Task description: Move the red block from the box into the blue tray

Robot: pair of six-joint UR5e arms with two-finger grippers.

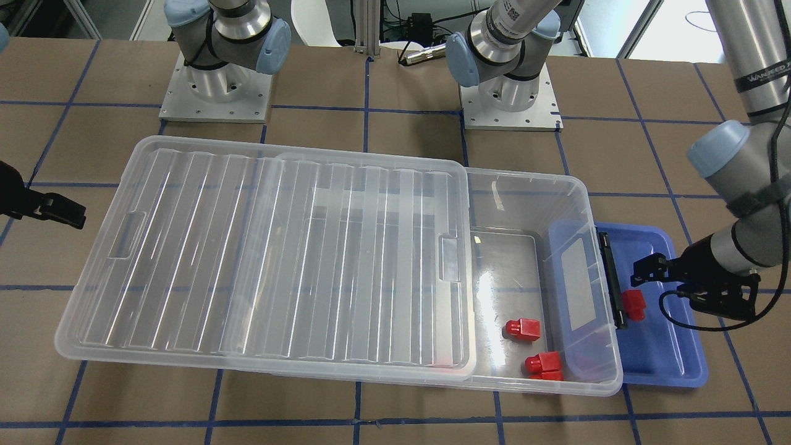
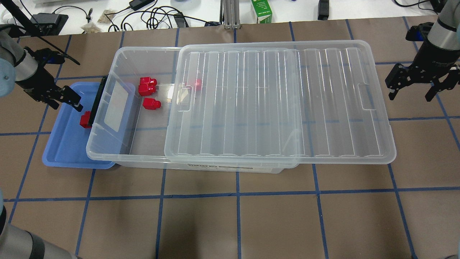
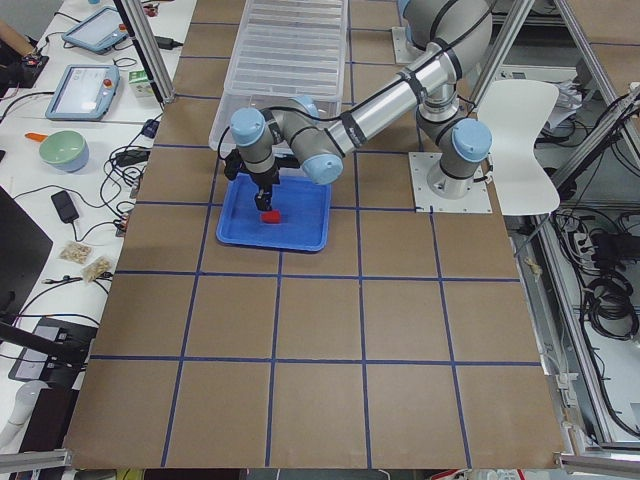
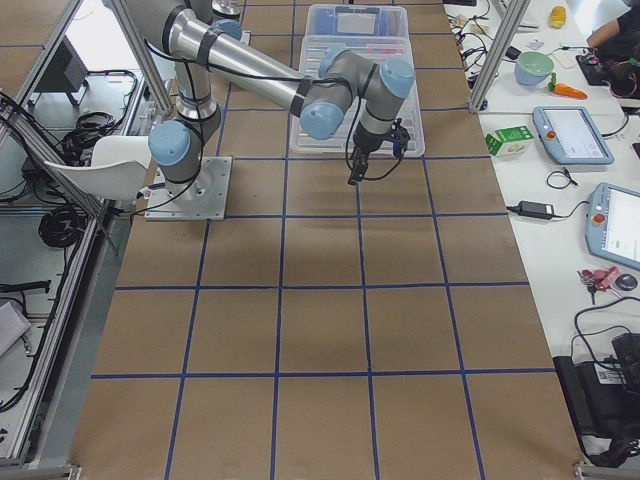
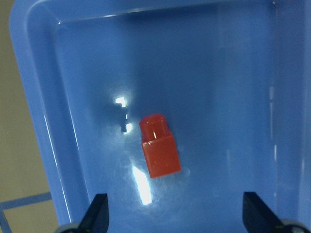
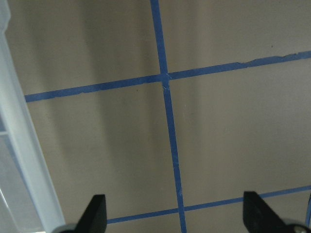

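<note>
4-5 blks (image 2: pixel 151 104), 1 tray (image 2: pixel 64 144), 1 box (image 2: pixel 118 159)

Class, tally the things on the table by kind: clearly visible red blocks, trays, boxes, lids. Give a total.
Red blocks: 4
Blue tray: 1
Clear box: 1
Ribbed lid: 1
Total: 7
Red blur under the lid: not counted.

A green carton (image 2: pixel 261 10) and black cables (image 2: pixel 179 19) sit beyond the brown, blue-taped table (image 2: pixel 237 216)

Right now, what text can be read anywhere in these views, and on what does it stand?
"WANEED", last letters unsure: on the left arm, along its upper tube.
Strip label on the side of the box: too blurred to read.
Print on the green carton: too small to read.
</note>
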